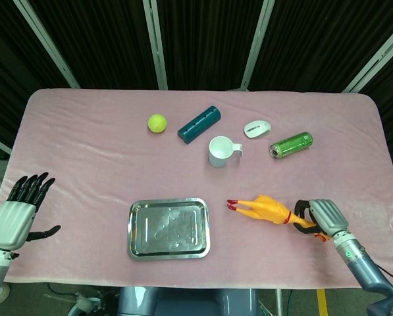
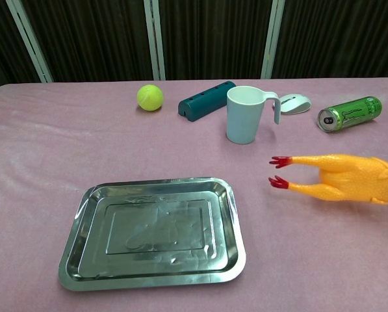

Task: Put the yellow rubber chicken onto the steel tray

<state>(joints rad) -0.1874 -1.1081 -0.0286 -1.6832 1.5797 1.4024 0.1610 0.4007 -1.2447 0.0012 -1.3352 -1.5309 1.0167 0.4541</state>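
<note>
At lower right of the head view the right hand (image 1: 321,218) grips the head end of the yellow rubber chicken (image 1: 265,209) — its red feet point left toward the steel tray (image 1: 169,228), well apart. The left hand (image 1: 17,217), at lower left, holds nothing, fingers spread.

A table covered with a pink cloth (image 1: 84,164) carries everything. A steel tray (image 1: 169,228) lies flat near the front edge. Toward the back lie a yellow-green ball (image 1: 157,123), a dark teal cylinder (image 1: 199,124) on its side, an upright white mug (image 1: 220,151), a white computer mouse (image 1: 257,128) and a green can (image 1: 291,145) on its side.
</note>
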